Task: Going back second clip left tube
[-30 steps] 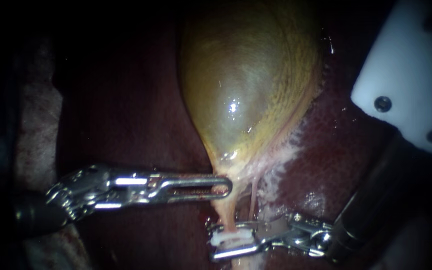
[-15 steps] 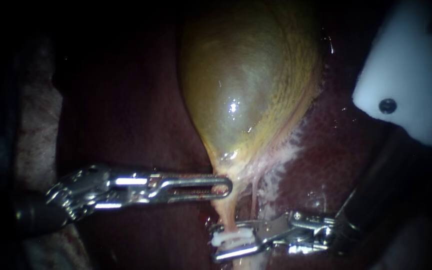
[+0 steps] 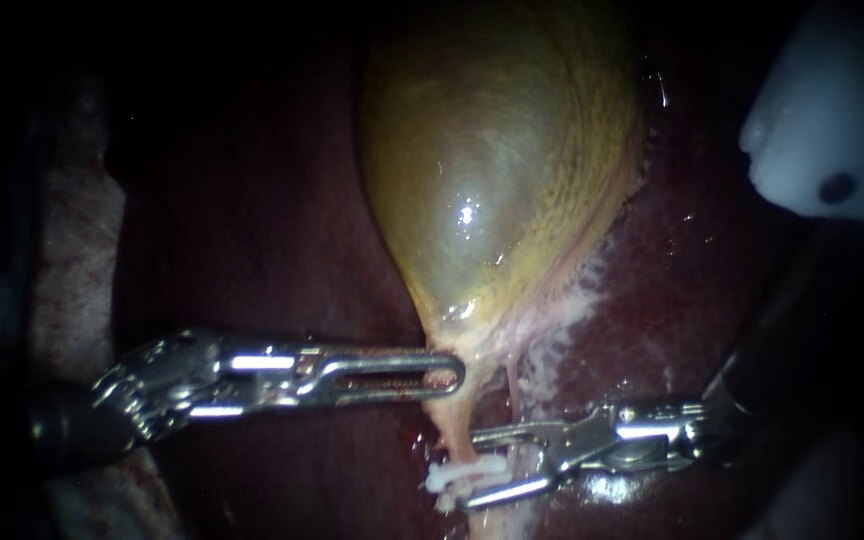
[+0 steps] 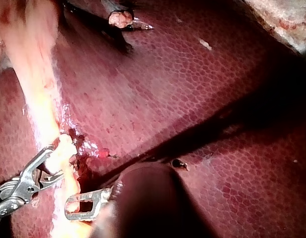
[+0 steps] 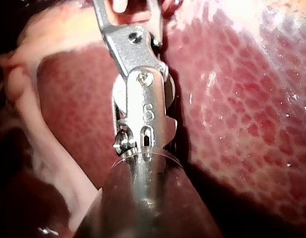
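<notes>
The yellow-green gallbladder (image 3: 492, 190) narrows into a pale tube (image 3: 449, 415) that runs down over the dark red liver (image 3: 252, 230). A white clip (image 3: 462, 472) sits across this tube. My right instrument (image 3: 476, 467) reaches in from the right, its jaws open with the clip's right end between them. My left instrument (image 3: 447, 377) has its slotted jaws shut on the gallbladder's neck just above the tube. In the left wrist view my left instrument (image 4: 76, 209) lies beside the tube (image 4: 41, 109), with the right instrument (image 4: 55, 162) close by. In the right wrist view the jaws of my right instrument (image 5: 129, 7) are spread.
A white plastic part (image 3: 837, 130) of the right arm fills the upper right corner. Whitish frayed tissue (image 3: 562, 320) runs along the gallbladder's right edge. A pale fold (image 3: 72, 250) lies at the far left. Liver surface (image 5: 242, 99) lies beside the right shaft.
My right instrument has drawn back a little to the right, its open jaws still at the white clip's right end. The white arm part moved up and right. The left instrument has not moved.
</notes>
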